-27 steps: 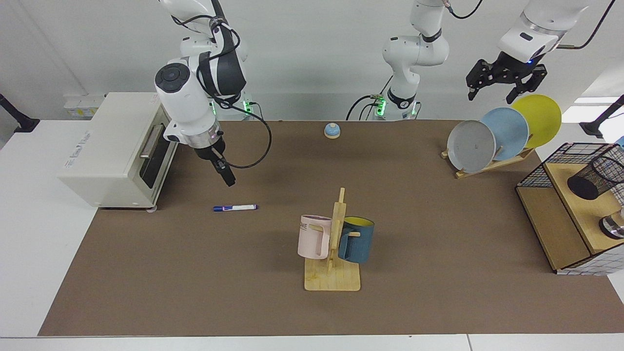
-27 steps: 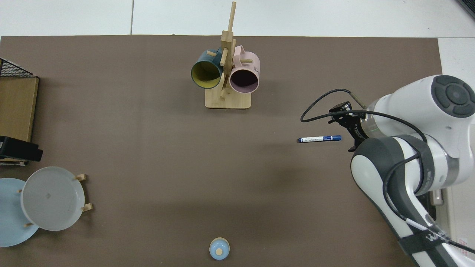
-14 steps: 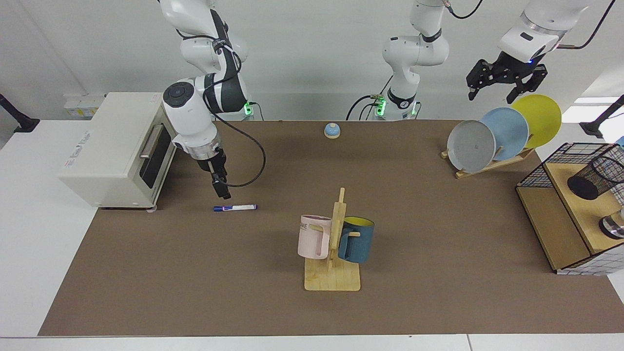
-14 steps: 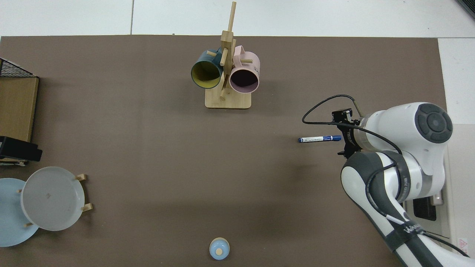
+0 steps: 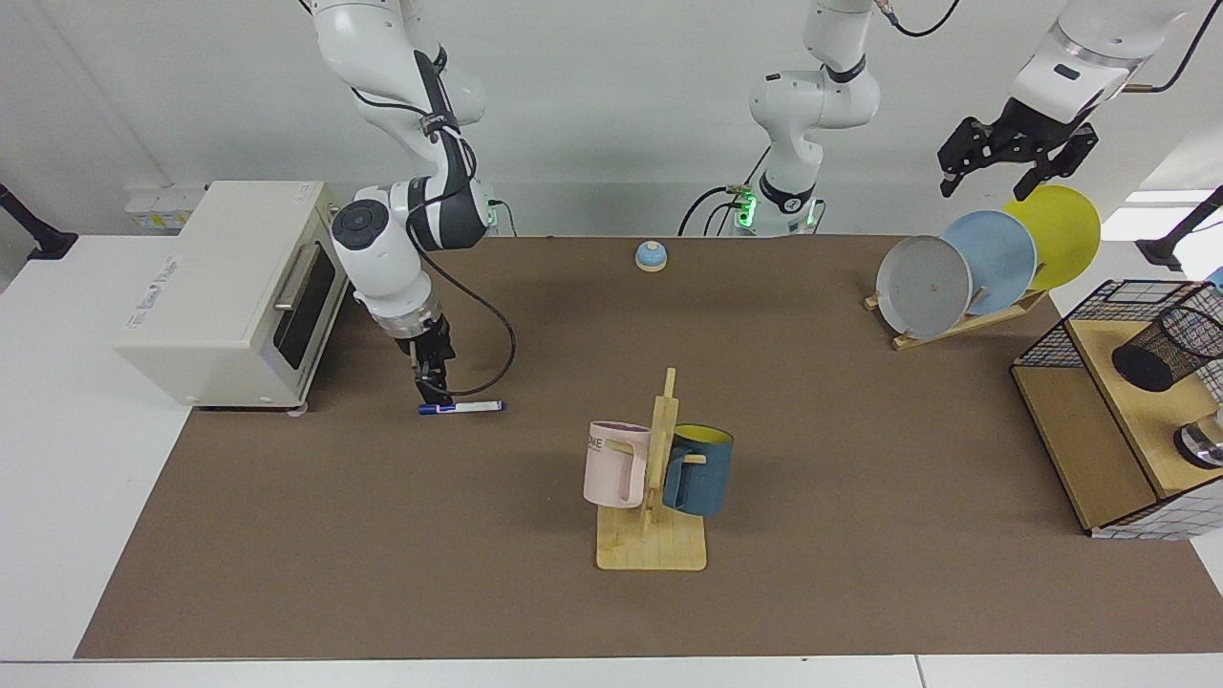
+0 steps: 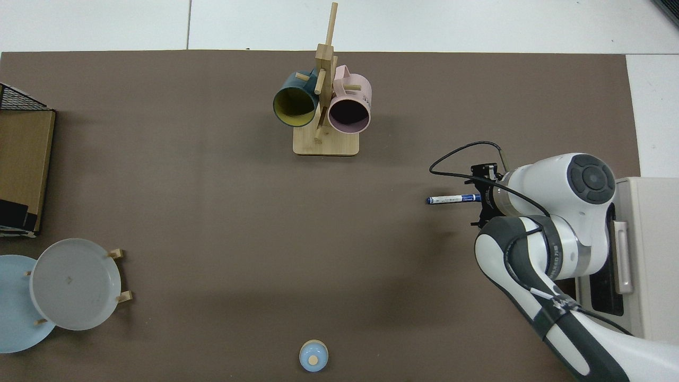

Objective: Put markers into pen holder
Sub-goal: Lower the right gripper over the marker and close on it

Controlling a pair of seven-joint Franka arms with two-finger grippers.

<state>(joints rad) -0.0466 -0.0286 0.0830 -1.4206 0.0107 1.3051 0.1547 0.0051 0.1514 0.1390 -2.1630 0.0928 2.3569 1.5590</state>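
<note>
Lowered since a second ago: right gripper [image 5: 432, 390], now at the capped end of the slim white blue-capped marker [image 5: 461, 407] lying near the brown mat's toaster-side edge; grip cannot be told, possibly unclosed. Left gripper [image 5: 1015, 158] waits splayed above the plates. Black wire-mesh pen holder [image 5: 1166, 349] stands well apart.

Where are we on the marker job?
Nothing is done yet: the slim white marker with the blue cap lies flat on the brown mat. In hand: the right claw is down at its blue-capped end, no lift visible. Left: grasp, carry across, and drop it into the black wire-mesh pen holder on the wooden shelf. The left claw waits, open, above the plate rack.
</note>
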